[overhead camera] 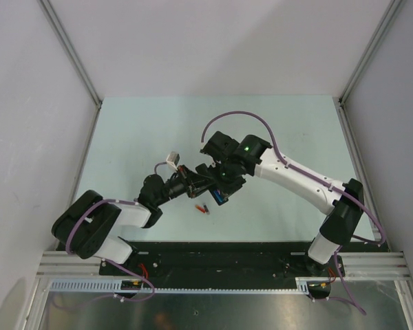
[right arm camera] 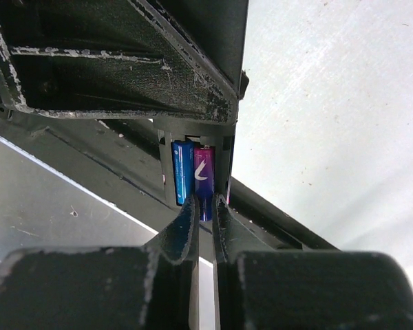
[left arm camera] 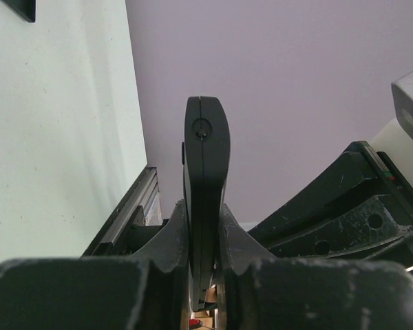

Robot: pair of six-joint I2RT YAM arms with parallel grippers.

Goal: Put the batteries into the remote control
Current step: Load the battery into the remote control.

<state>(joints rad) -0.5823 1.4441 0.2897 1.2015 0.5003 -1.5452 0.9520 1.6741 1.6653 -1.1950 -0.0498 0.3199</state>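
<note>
Black-fingered: clamps remote point(left arm camera: 206, 172) on edge with left jaws, holds shut, empty right jaws at purple battery point(right arm camera: 205, 180), beside blue battery point(right arm camera: 183, 172) inside remote.

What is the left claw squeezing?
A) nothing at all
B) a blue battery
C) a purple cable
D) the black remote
D: the left wrist view shows the left claw shut on the slim black remote control, which stands edge-on in its grip.

A lab test bay: blank panel walls point(overhead camera: 27, 103) enclosing a metal-railed table point(overhead camera: 144, 130)
</note>
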